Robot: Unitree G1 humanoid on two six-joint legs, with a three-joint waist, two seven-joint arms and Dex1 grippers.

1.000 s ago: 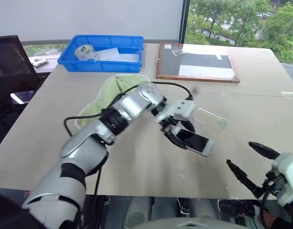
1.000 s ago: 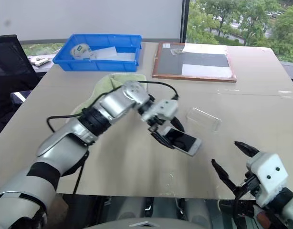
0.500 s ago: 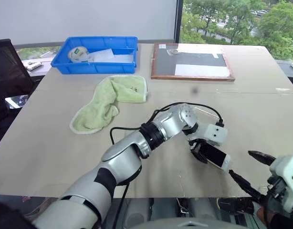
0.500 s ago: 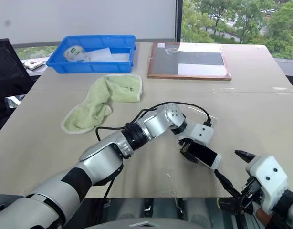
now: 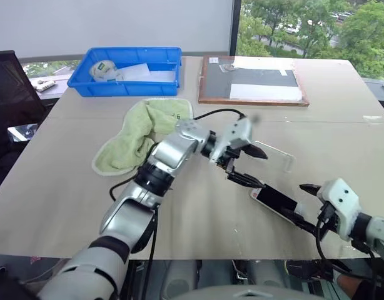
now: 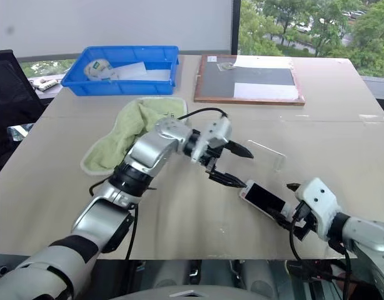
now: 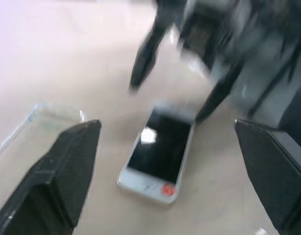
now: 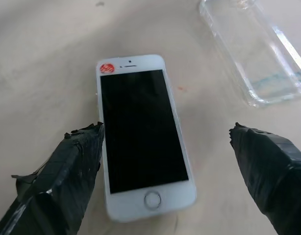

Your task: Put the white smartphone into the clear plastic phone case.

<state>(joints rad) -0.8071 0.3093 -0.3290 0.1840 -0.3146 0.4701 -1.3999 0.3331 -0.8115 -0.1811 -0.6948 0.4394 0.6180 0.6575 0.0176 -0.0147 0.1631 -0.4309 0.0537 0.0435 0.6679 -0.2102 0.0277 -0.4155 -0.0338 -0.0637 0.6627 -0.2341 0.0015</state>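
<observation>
The white smartphone (image 5: 274, 200) lies flat, screen up, on the worktop (image 5: 67, 187), near its front edge and just in front of the clear plastic phone case (image 5: 276, 156). Its long axis runs diagonally, home-button end toward the right pincer (image 5: 303, 204). One second ago the left pincer (image 5: 248, 165) gripped the phone above the worktop; it has since released it and now hangs wide open just behind the phone, arm extended rightward. The right pincer, wide open, straddles the phone's near end.

Table clutter, far side
Blue bin (image 5: 126, 70) w/ paper and tape roll; green towel (image 5: 137, 137) nr centre; wood-framed dark board (image 5: 252, 80) far right.
</observation>
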